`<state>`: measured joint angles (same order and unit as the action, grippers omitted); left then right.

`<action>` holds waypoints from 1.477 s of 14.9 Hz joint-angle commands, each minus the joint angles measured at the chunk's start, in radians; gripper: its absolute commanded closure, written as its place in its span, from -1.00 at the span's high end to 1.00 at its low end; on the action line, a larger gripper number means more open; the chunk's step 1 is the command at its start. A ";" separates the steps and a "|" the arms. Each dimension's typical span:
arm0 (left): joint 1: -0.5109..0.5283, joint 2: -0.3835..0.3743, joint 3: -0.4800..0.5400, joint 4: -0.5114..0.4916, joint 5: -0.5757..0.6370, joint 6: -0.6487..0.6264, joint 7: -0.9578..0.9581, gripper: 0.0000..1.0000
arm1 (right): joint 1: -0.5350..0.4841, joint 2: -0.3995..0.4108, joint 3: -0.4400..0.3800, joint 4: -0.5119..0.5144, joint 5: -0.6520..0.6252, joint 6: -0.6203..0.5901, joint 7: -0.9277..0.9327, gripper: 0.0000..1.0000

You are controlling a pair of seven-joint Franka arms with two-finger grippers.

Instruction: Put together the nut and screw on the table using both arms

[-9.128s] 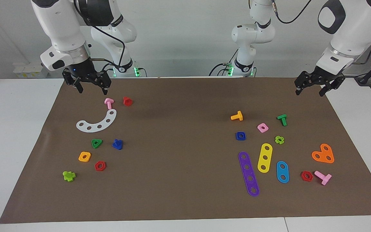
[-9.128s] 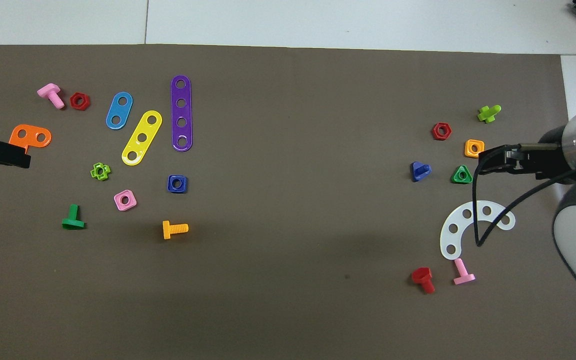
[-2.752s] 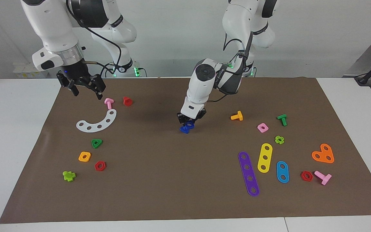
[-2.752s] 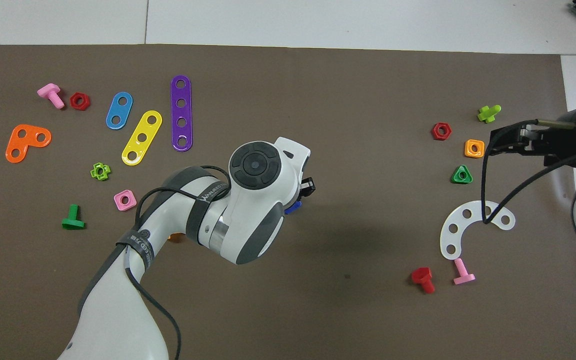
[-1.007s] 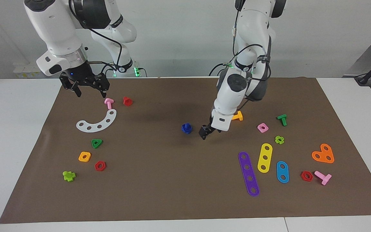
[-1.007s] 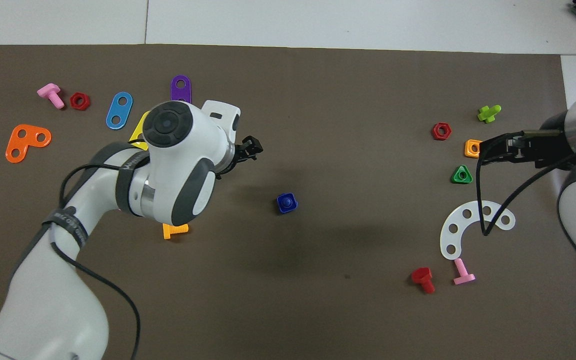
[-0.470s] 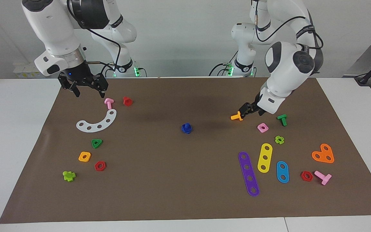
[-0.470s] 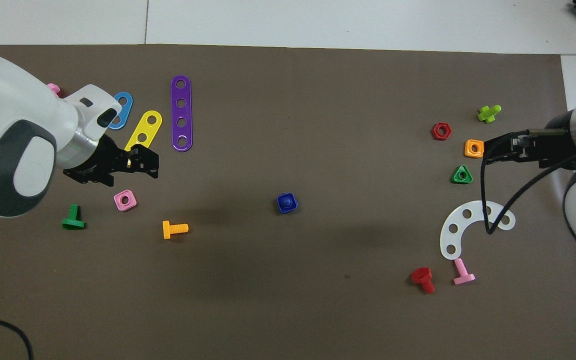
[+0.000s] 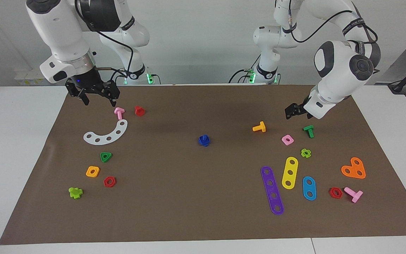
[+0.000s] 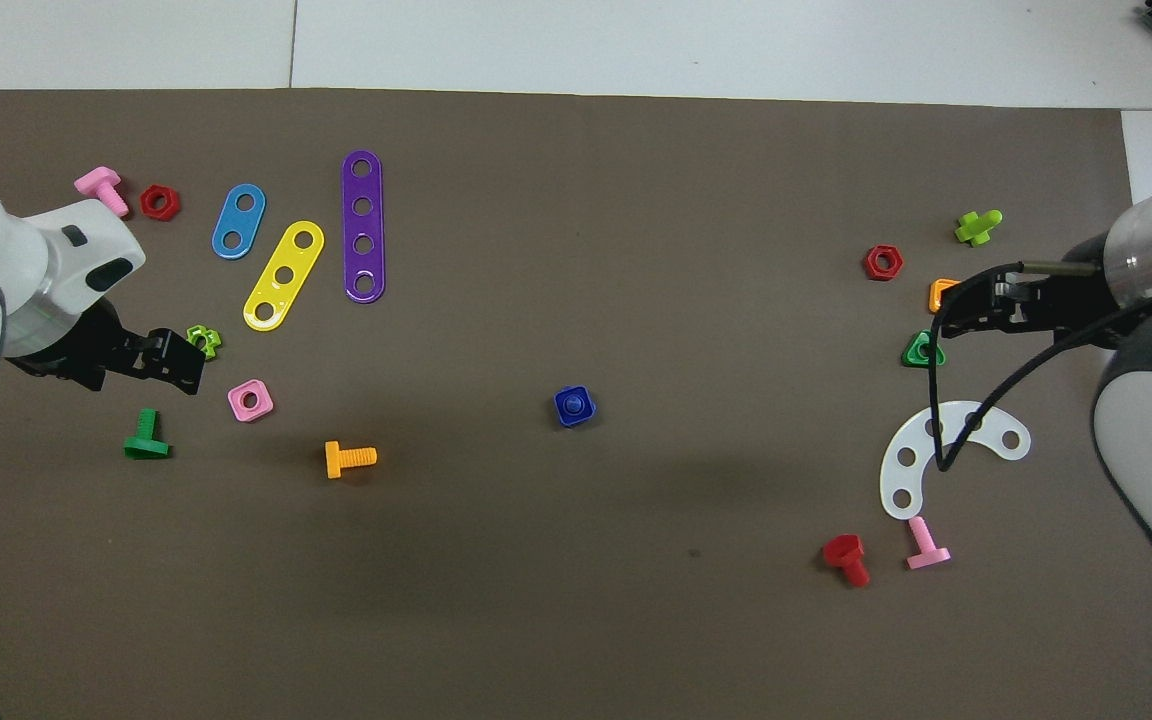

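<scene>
The dark-blue nut [image 9: 204,140] sits on the dark-blue screw in the middle of the brown mat [image 9: 189,197] on the white table [image 9: 19,148]. In the overhead view the screw's tip [image 10: 573,404] shows in the nut's hole. No gripper touches them. My left gripper [image 9: 292,112] is open and empty, raised over the mat near the green bolt [image 9: 308,131]; it also shows in the overhead view [image 10: 176,362]. My right gripper [image 9: 99,100] is open and empty over the mat by the pink bolt [image 9: 119,113], where the arm waits.
At the right arm's end lie a red bolt [image 9: 139,110], a white curved plate [image 9: 107,133] and several coloured nuts. At the left arm's end lie an orange bolt [image 9: 259,127], a pink nut [image 9: 287,140] and purple [image 9: 272,189], yellow and light-blue strips.
The nut and screw, first apart at the two ends, now stand joined at mid-mat. My left gripper let go of them and drew back toward its own end. The right arm barely moved.
</scene>
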<state>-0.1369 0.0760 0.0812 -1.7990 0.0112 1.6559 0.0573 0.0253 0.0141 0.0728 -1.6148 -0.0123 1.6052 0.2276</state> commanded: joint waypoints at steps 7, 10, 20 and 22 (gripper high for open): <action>0.123 -0.108 -0.008 0.041 0.016 0.120 0.111 1.00 | -0.004 -0.042 0.005 -0.030 -0.017 -0.016 0.010 1.00; 0.122 -0.108 -0.018 0.061 0.016 0.120 0.110 1.00 | -0.007 -0.071 0.005 -0.062 -0.017 -0.008 -0.022 1.00; 0.091 -0.114 -0.023 0.089 0.019 0.117 0.121 1.00 | -0.010 -0.065 0.005 -0.057 0.003 -0.001 -0.034 1.00; 0.091 -0.117 -0.023 0.086 0.019 0.107 0.121 1.00 | -0.010 -0.065 0.005 -0.057 0.003 -0.001 -0.034 1.00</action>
